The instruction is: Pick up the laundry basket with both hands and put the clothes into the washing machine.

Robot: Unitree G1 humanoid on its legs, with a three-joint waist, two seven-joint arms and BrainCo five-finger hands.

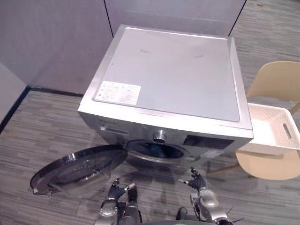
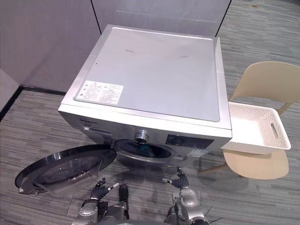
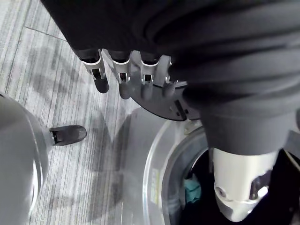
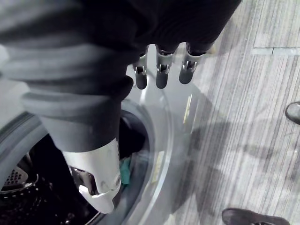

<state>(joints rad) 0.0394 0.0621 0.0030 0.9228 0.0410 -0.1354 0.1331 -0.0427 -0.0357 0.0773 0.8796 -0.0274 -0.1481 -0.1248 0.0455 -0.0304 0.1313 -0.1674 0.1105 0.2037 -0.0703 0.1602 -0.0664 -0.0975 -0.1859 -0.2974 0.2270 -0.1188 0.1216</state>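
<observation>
The silver washing machine (image 1: 168, 79) stands right before me, its round door (image 1: 77, 171) swung wide to the left and lying low over the floor. Dark cloth (image 4: 131, 138) and a teal piece (image 3: 192, 190) lie inside the drum (image 1: 157, 151). The white laundry basket (image 1: 272, 131) rests on a beige chair (image 1: 276, 82) to the machine's right, and no clothes show inside it. My left hand (image 1: 117, 192) and right hand (image 1: 199, 185) hover low in front of the drum opening, both open and holding nothing, fingers (image 3: 124, 75) relaxed.
Grey partition walls (image 1: 56, 37) close in behind and left of the machine. The open door takes up the floor at lower left. Striped grey carpet (image 1: 262, 197) runs in front of the machine and under the chair.
</observation>
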